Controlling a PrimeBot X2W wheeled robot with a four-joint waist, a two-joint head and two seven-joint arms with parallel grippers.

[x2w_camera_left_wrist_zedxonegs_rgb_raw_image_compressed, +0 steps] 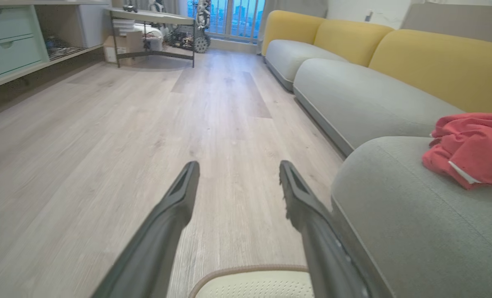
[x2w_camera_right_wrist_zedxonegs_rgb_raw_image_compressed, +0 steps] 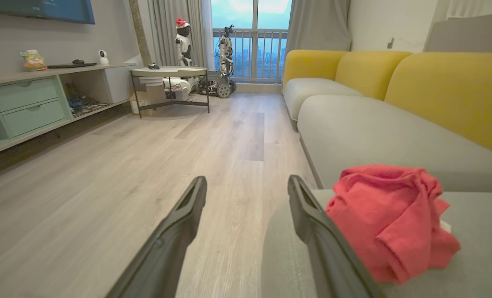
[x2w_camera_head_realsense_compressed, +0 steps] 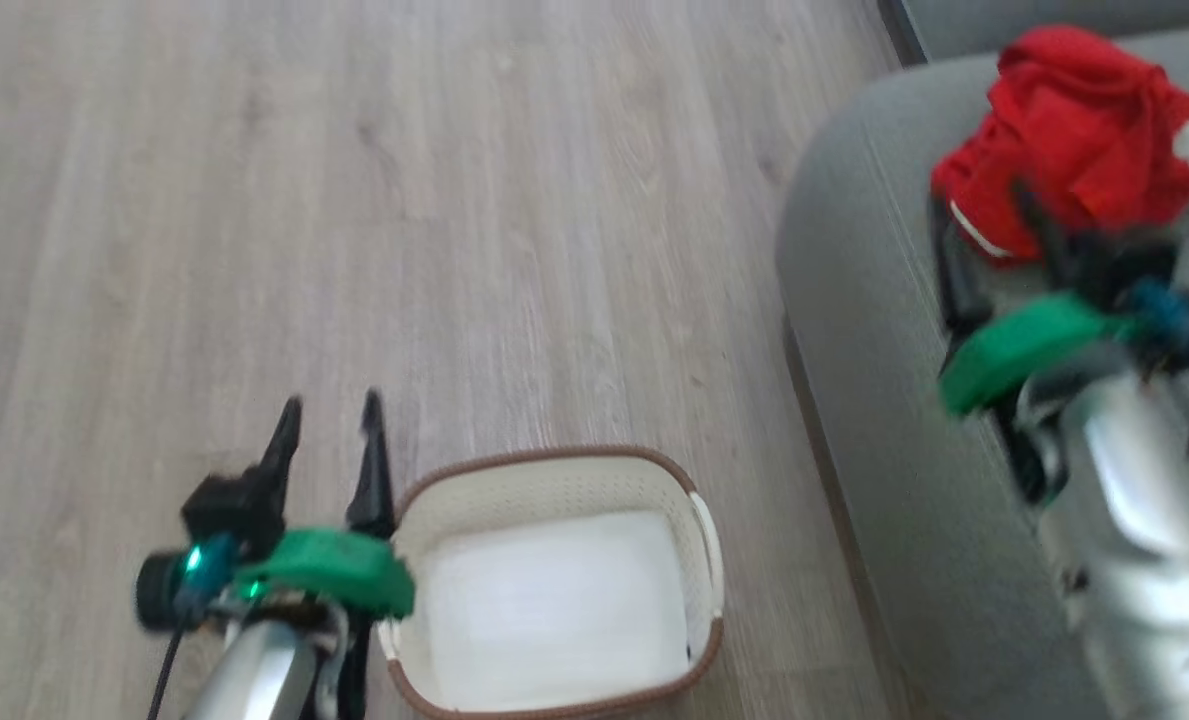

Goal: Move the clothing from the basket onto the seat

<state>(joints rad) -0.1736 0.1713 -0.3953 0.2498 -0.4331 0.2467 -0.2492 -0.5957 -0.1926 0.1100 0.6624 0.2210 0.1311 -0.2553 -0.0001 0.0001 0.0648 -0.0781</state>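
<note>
The clothing (x2w_camera_head_realsense_compressed: pixel 1074 130) is a crumpled red heap with white trim lying on the grey seat (x2w_camera_head_realsense_compressed: pixel 874 300). My right gripper (x2w_camera_head_realsense_compressed: pixel 984 212) hovers open just in front of the heap, blurred, with nothing between its fingers. In the right wrist view the clothing (x2w_camera_right_wrist_zedxonegs_rgb_raw_image_compressed: pixel 386 219) lies right of the open right gripper (x2w_camera_right_wrist_zedxonegs_rgb_raw_image_compressed: pixel 247 182), on the seat (x2w_camera_right_wrist_zedxonegs_rgb_raw_image_compressed: pixel 477 240). The cream basket (x2w_camera_head_realsense_compressed: pixel 699 520) stands on the floor left of the seat, its white bottom bare. My left gripper (x2w_camera_head_realsense_compressed: pixel 332 420) is open and empty beside the basket's left rim. The left wrist view shows the left gripper (x2w_camera_left_wrist_zedxonegs_rgb_raw_image_compressed: pixel 237 165), basket rim (x2w_camera_left_wrist_zedxonegs_rgb_raw_image_compressed: pixel 250 269) and clothing (x2w_camera_left_wrist_zedxonegs_rgb_raw_image_compressed: pixel 473 149).
Pale wooden floor (x2w_camera_head_realsense_compressed: pixel 354 200) stretches ahead. The sofa runs on with yellow backrests (x2w_camera_right_wrist_zedxonegs_rgb_raw_image_compressed: pixel 448 91). Far off stand a low round table (x2w_camera_right_wrist_zedxonegs_rgb_raw_image_compressed: pixel 169 72), a green drawer unit (x2w_camera_right_wrist_zedxonegs_rgb_raw_image_compressed: pixel 26 107) and small robots (x2w_camera_right_wrist_zedxonegs_rgb_raw_image_compressed: pixel 225 62) by the window.
</note>
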